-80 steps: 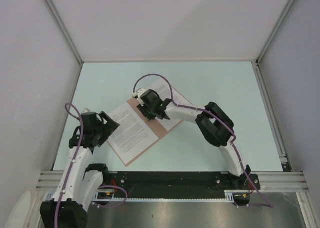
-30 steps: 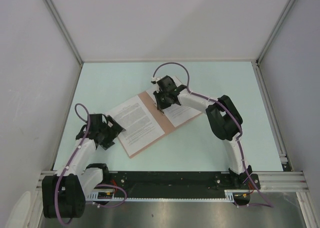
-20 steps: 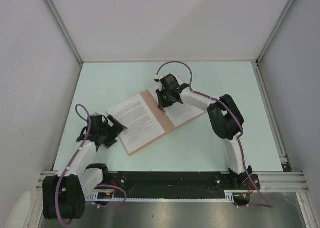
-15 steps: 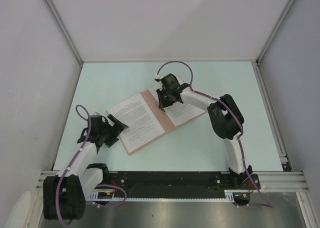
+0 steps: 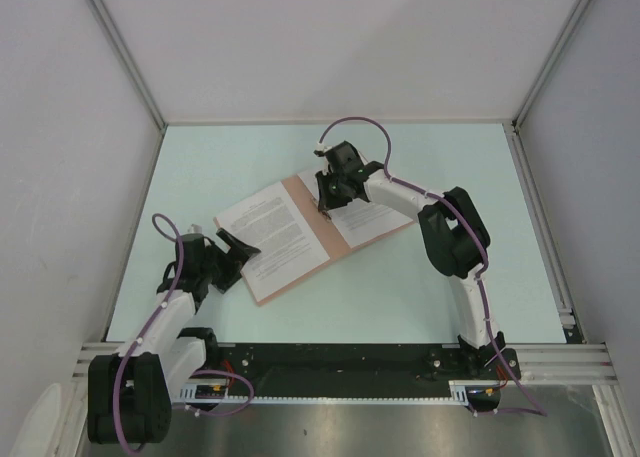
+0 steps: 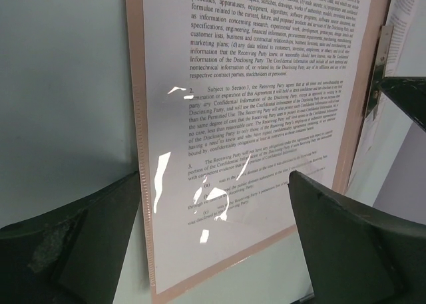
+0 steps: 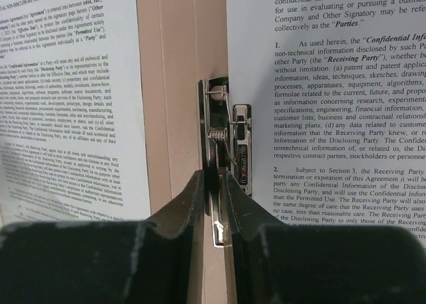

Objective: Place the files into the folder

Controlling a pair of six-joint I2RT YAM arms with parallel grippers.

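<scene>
The right end effector [image 5: 326, 203] is clamped on the metal clip [image 7: 226, 141] at the spine of the open folder [image 5: 318, 241], with printed files [image 7: 73, 104] lying to either side of it. The left end effector [image 5: 238, 249] is wide open and empty, the folder's near edge just ahead, between its jaws. Both wrist views show the clip. The top view shows the whole folder spread flat on the counter [image 5: 420, 297].

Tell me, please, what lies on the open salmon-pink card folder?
A white printed paper sheet on each half and a metal spring clip beside the spine; the folder beneath them is only partly covered.
</scene>
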